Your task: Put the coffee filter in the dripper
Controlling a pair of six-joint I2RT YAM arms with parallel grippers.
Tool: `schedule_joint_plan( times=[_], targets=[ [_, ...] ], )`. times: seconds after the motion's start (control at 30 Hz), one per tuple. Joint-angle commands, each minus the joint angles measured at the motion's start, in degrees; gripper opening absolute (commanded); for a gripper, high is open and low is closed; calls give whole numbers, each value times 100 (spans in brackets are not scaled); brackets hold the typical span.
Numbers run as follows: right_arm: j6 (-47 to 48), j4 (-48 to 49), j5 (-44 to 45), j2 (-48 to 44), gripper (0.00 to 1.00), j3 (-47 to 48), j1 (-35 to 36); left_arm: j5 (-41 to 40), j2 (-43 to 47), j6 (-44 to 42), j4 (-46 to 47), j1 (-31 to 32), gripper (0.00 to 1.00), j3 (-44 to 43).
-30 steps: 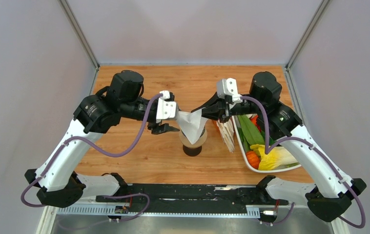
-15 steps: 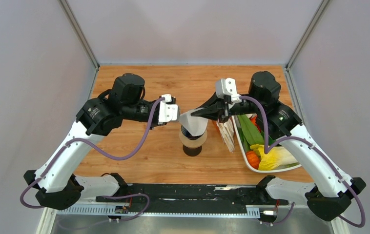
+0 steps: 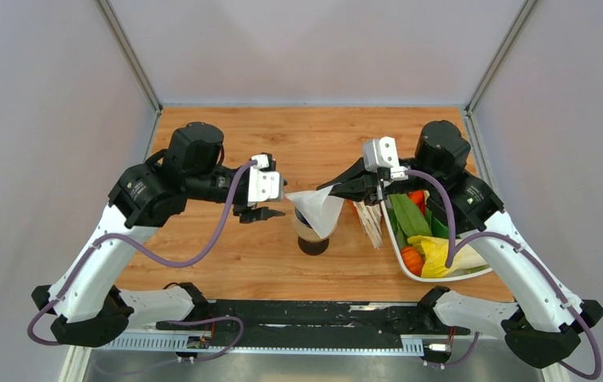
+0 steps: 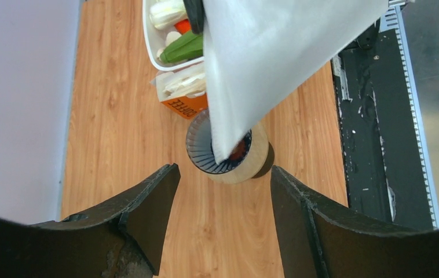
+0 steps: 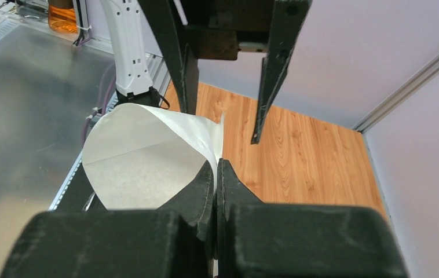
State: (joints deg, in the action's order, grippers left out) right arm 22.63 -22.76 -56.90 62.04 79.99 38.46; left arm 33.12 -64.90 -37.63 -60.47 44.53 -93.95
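- Top external view: the right gripper (image 3: pixel 328 189) reaches in from 2 o'clock of the dripper (image 3: pixel 305 226) and pinches the upper edge of the coffee filter (image 3: pixel 320 210).
- The filter hangs as an open cone, its wide mouth facing away from the left gripper and its narrow end pointing toward the left gripper, above the dripper.
- The left gripper (image 3: pixel 277 209) sits at 9 o'clock of the dripper, just beside the filter, with its fingers spread and nothing between them.
- Left wrist view: the left gripper (image 4: pixel 224 169) frames the navy, ribbed dripper (image 4: pixel 202 147), which sits in a tan ring (image 4: pixel 255 164). The filter (image 4: pixel 263 58) drops its tip inside the dripper's rim. No paper touches the ribs.
- Right wrist view: the right gripper (image 5: pixel 215 168) is clamped on the filter (image 5: pixel 142 156) at its seam edge, jaws pressed together over the paper.
- At 3 o'clock of the dripper stands a stack of filters (image 3: pixel 371 220), and beyond it a white tray (image 3: pixel 394 240) of vegetables, all on the wooden table (image 3: pixel 227 255).
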Motion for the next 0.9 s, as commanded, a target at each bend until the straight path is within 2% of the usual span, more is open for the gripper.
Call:
schedule_joint_plan(
  times=[0.0, 0.1, 0.2, 0.47, 0.73, 0.83, 0.87],
  targets=[
    [447, -236, -371, 20, 0, 51, 38, 285, -375, -235, -716, 21, 71, -906],
    [595, -373, -366, 106, 0, 99, 104, 300, -717, -331, -1057, 68, 71, -1342],
    [586, -389, -334, 214, 0, 200, 148, 354, -892, -462, -1348, 192, 67, -1585],
    [380, -388, -361, 430, 1, 440, 173, 159, -855, -554, -1130, 436, 64, -1190],
    [276, -383, -392, 522, 3, 500, 239, 106, -567, -236, -283, 438, 32, -594],
    [97, -375, -307, 615, 9, 661, 241, 24, -417, 80, 152, 436, 16, -288],
    [15, -378, -209, 658, 12, 730, 234, 8, -312, 190, 256, 430, 13, -210]
  ],
)
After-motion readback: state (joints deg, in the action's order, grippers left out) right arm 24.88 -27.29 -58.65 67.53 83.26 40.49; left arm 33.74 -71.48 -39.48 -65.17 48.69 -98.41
